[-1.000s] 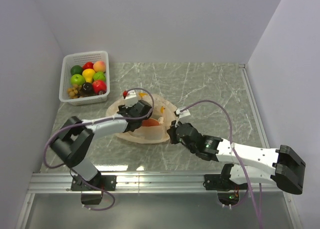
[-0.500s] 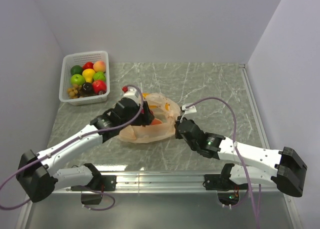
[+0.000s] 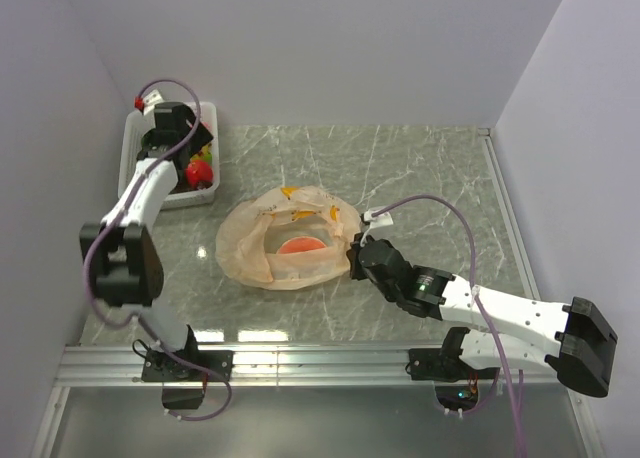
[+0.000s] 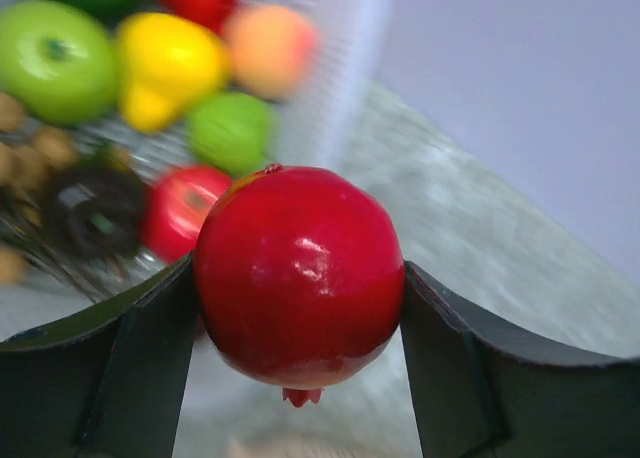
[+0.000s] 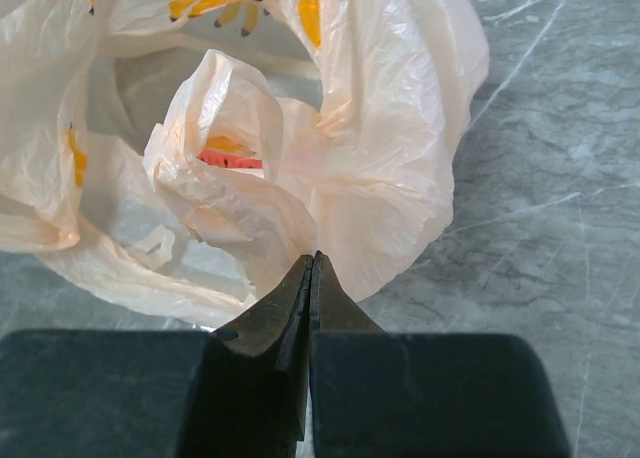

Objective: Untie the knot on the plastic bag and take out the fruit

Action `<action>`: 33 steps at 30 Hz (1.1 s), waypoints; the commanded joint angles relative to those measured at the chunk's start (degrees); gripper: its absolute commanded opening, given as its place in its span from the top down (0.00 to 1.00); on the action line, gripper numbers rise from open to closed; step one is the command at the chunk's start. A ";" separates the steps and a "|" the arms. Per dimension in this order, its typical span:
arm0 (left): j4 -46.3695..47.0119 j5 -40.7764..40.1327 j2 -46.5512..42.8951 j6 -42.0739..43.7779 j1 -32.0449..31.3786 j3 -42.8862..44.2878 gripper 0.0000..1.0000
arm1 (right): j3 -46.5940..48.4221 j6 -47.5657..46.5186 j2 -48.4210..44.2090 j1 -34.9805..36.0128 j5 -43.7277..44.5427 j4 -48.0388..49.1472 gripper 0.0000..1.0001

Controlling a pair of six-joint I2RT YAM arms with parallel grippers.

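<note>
The peach plastic bag (image 3: 285, 243) lies open in the middle of the table, and no knot shows on it. A watermelon wedge (image 3: 298, 246) lies inside it and also shows through the opening in the right wrist view (image 5: 230, 159). My right gripper (image 3: 352, 254) is shut on the bag's right edge (image 5: 330, 208), with the jaws pinched together (image 5: 312, 263). My left gripper (image 3: 188, 146) is over the white basket (image 3: 128, 166) at the far left. It is shut on a round red fruit (image 4: 300, 273) with a small calyx, held above the basket's right side.
The basket holds a green apple (image 4: 55, 58), a yellow pear (image 4: 165, 68), a peach-coloured fruit (image 4: 268, 48), a second green fruit (image 4: 230, 128), a red apple (image 4: 180, 208), a dark fruit (image 4: 95, 213) and tan balls. Walls stand close on the left and behind.
My left arm has swung from the bag to the basket at the far left, carrying the red fruit. The bag has settled flatter and open. My right gripper still holds its edge.
</note>
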 commanded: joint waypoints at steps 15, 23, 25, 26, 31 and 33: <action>-0.70 1.42 -1.41 0.32 6.79 0.92 0.01 | 2.29 -4.36 -1.70 -0.14 -1.11 -0.90 1.00; -3.25 2.40 -22.89 -2.30 -18.49 -21.57 0.12 | 0.88 -2.43 -1.87 -0.31 1.35 -0.20 1.00; -2.55 3.88 -26.05 -2.40 -27.35 -24.75 0.22 | 0.44 -2.25 -2.31 -0.23 1.70 0.16 1.00; -2.55 3.11 -26.50 -3.18 -30.10 -26.94 0.28 | 0.27 -2.25 -2.40 -0.31 1.62 0.07 1.00; 0.17 0.38 -21.25 -0.56 -42.59 -28.90 0.42 | -1.92 -1.29 -3.36 -0.31 0.22 0.68 1.00; 0.61 -3.03 -16.34 0.58 -43.92 -26.45 0.43 | -2.63 -0.59 -3.80 -0.31 -0.14 0.68 1.00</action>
